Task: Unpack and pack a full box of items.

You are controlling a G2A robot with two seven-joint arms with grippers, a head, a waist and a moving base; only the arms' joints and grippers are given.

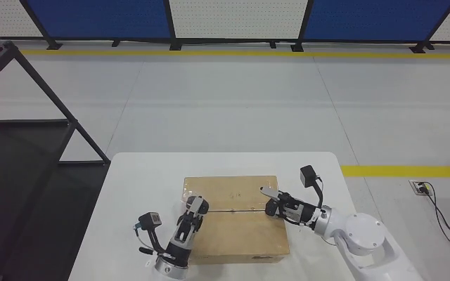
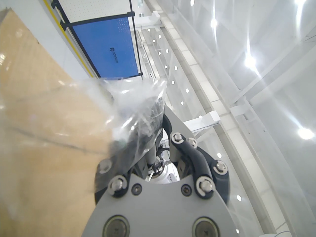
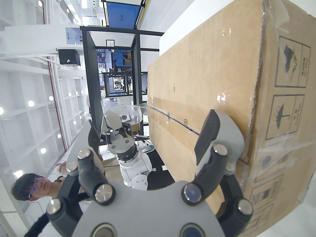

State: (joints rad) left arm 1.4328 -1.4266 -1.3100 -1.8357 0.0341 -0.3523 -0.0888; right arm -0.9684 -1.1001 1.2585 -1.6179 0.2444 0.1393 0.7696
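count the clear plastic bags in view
0. The clear plastic pinched in the left gripper at the edge of the brown cardboard box is packing tape; the shut box may hide some bags.

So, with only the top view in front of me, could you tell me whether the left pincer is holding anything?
Observer: Yes, the left pincer is shut on a crumpled strip of clear packing tape.
Operator: Thank you. And the other arm?
Observer: The right pincer is open: one fingertip lies against the top of the cardboard box by the seam, the other held clear of it.
Operator: Is there anything on the end face beside it?
Observer: Printed handling symbols under glossy clear tape.
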